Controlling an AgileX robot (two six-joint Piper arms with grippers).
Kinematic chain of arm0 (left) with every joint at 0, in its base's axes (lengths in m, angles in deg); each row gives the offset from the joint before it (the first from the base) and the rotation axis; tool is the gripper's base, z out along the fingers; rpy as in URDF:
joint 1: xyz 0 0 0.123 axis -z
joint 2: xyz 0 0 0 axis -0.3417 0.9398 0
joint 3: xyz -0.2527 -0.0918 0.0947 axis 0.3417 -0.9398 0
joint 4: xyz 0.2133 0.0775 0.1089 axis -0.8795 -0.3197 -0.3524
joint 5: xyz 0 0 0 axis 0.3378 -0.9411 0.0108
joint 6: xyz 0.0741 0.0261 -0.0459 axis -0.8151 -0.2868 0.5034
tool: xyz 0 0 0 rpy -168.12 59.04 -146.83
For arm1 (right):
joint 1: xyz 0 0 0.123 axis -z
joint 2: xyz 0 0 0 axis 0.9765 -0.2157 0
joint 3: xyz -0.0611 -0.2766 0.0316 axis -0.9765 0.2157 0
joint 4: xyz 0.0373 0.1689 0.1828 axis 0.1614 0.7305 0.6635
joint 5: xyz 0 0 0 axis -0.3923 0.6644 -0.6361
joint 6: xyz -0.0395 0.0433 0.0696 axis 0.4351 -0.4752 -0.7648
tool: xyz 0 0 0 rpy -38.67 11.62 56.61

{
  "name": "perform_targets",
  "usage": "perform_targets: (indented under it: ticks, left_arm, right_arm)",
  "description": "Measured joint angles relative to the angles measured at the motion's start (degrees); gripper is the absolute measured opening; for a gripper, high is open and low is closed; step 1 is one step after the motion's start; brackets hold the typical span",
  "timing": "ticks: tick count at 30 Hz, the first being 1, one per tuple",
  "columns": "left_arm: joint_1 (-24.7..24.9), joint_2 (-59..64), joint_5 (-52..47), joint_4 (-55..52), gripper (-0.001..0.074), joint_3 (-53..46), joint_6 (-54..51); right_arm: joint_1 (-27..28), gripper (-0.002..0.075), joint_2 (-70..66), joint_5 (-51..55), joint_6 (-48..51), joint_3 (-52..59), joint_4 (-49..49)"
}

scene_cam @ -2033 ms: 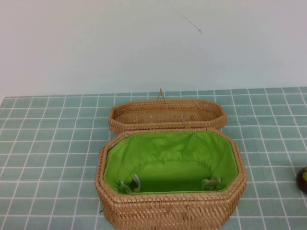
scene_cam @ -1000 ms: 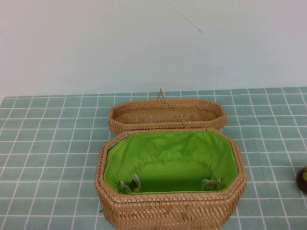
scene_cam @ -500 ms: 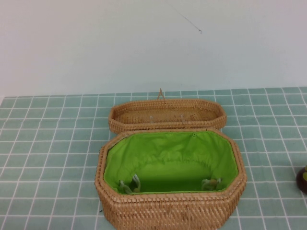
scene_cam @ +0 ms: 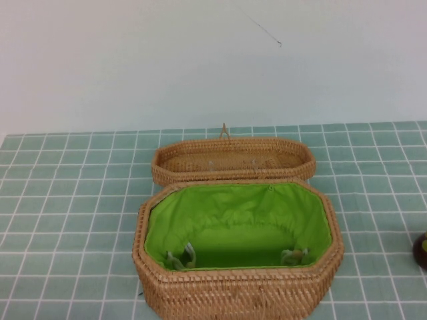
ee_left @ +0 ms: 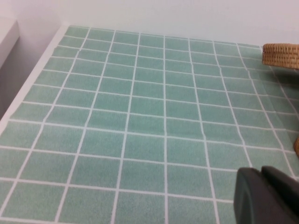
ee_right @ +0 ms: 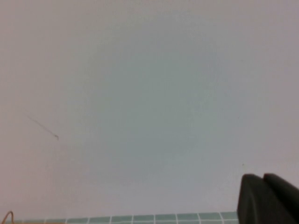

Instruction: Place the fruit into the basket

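The tan woven basket (scene_cam: 237, 293) stands open at the table's middle front, its green lining empty. Its shallow woven lid (scene_cam: 232, 160) lies flat behind it; a piece of the lid shows in the left wrist view (ee_left: 281, 56). The dark maroon fruit (scene_cam: 421, 250) sits on the table at the far right edge of the high view, partly cut off. My left gripper (ee_left: 262, 173) is shut, above bare tiles left of the basket. My right gripper (ee_right: 262, 179) is shut, raised and facing the back wall. Neither arm shows in the high view.
The green tiled tablecloth (scene_cam: 73, 200) covers the table. The table's left edge (ee_left: 28, 91) shows in the left wrist view. A pale wall (scene_cam: 200, 60) stands behind the table.
The fruit at the right edge is where it was before. The basket and lid have not moved.
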Motion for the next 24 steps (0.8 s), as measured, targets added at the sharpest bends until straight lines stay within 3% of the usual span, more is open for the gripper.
perform_targets:
  ticks: [10,15,24]
  left_arm:
    - [0.0,0.0,0.0,0.0,0.0,0.0,0.0]
    - [0.0,0.0,0.0,0.0,0.0001,0.0,0.0]
    - [0.0,0.0,0.0,0.0,0.0,0.0,0.0]
  right_arm:
    - [-0.26,-0.0002,-21.6,13.14,9.78,-10.81,-1.41]
    - [-1.21,-0.0002,-26.93,1.96,9.89,-10.81,6.64]
    - [-4.99,-0.0002,-31.59,-11.69,9.83,-5.15,5.8]
